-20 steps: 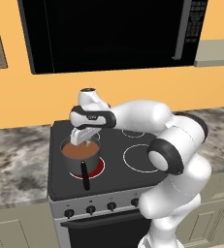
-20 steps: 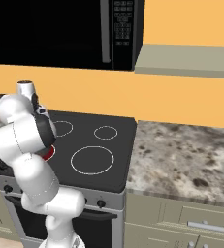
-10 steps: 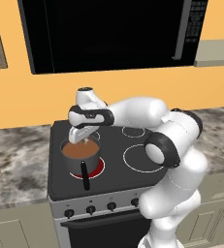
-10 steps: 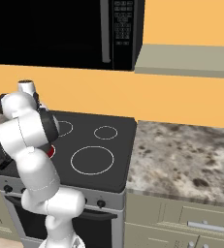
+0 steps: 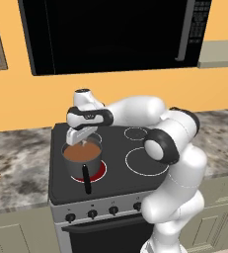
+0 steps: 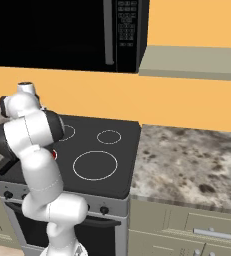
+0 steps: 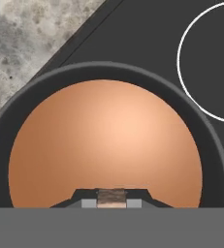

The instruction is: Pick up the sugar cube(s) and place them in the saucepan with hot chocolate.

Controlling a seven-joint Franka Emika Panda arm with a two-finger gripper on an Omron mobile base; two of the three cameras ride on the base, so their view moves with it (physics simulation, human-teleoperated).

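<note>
The saucepan (image 5: 72, 167) is a small grey pot full of brown hot chocolate (image 5: 81, 154). It stands on the stove's front left burner with its black handle (image 5: 87, 180) pointing toward the front edge. My gripper (image 5: 81, 140) hangs just above the pot's rim, pointing down. In the hand view the saucepan (image 7: 215, 145) lies directly below the gripper (image 7: 112, 203). The fingers (image 7: 88, 203) are shut on a small tan sugar cube (image 7: 112, 195), which is held over the liquid.
The black stovetop (image 5: 120, 170) has white-ringed burners to the right of the pot, and a red glow (image 5: 99, 173) under it. Speckled stone counters (image 5: 17, 163) flank the stove. A black microwave (image 5: 110, 34) hangs above it. Knobs (image 5: 92, 214) line the stove front.
The hand has drifted slightly left over the saucepan, and the elbow has swung with it. The gripper stays shut on the cube.
</note>
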